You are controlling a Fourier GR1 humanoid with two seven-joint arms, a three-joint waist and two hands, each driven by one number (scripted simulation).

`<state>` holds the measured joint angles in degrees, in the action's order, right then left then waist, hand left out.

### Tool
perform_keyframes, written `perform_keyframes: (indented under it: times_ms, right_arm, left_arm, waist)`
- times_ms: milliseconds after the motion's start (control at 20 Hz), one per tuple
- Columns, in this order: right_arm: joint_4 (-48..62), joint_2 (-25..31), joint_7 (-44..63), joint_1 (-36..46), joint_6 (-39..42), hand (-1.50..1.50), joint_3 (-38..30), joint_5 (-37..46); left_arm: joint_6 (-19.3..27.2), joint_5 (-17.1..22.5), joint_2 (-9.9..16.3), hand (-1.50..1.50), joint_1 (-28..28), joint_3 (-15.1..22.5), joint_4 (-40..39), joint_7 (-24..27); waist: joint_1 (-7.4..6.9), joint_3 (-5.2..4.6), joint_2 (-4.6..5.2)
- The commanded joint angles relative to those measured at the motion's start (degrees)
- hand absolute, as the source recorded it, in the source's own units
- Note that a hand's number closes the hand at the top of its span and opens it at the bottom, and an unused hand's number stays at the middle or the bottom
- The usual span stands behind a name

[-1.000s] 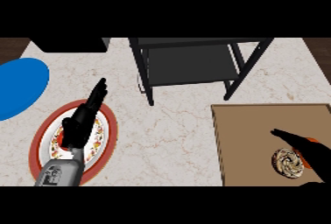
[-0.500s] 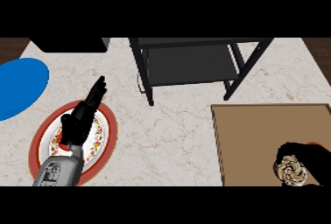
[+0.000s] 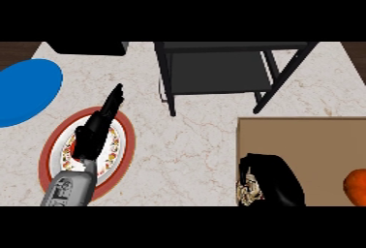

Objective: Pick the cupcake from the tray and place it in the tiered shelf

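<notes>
Now cupcake [image 3: 250,190] under curled right hand [image 3: 275,177], on tray [image 3: 300,140].

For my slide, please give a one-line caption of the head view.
Right hand curls round the cupcake on the tray; left hand rests open over the plate.

Even, bright light; faint soft shadows.

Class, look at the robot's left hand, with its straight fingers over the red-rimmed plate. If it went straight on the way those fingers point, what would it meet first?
The left hand points up and slightly right. Beyond the plate lies bare counter, so the way looks free; the black shelf stands just right of that line, though depth is unclear.
</notes>
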<state>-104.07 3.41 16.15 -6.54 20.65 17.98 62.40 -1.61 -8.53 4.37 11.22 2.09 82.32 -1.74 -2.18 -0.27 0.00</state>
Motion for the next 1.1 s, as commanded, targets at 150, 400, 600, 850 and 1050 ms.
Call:
perform_keyframes:
  times_ms: [150,400,600,850,1050]
  right_arm:
    - [-1.5,-3.3,20.7,4.5,-16.0,1.5,18.8,-4.6]
    - [-4.0,-3.4,32.2,11.1,-31.4,1.5,28.7,-6.1]
    - [-4.0,-3.4,44.6,19.8,-38.5,1.5,35.7,-1.0]
    - [-6.1,-3.4,58.1,30.9,-37.1,1.5,35.0,6.2]
    - [-4.7,-3.4,63.4,38.4,-34.3,1.5,32.0,9.8]
  left_arm:
    - [-0.1,-0.2,-0.3,0.0,-0.5,0.5,-0.6,0.6]
    - [-1.4,0.6,0.3,0.0,-0.3,0.3,-0.5,0.0]
    - [0.5,-0.9,-1.4,0.0,0.9,1.4,-1.5,-0.3]
    - [0.1,0.3,-0.4,0.0,1.4,-0.6,-2.0,-0.5]
    - [0.3,-0.3,-0.8,0.0,-0.7,0.5,-0.3,0.5]
  waist:
    - [-1.17,0.3,-0.11]
    - [-1.45,0.19,-0.32]
    - [-0.41,0.06,-0.41]
    - [0.62,-0.09,-0.9]
    - [0.17,-0.04,-1.07]
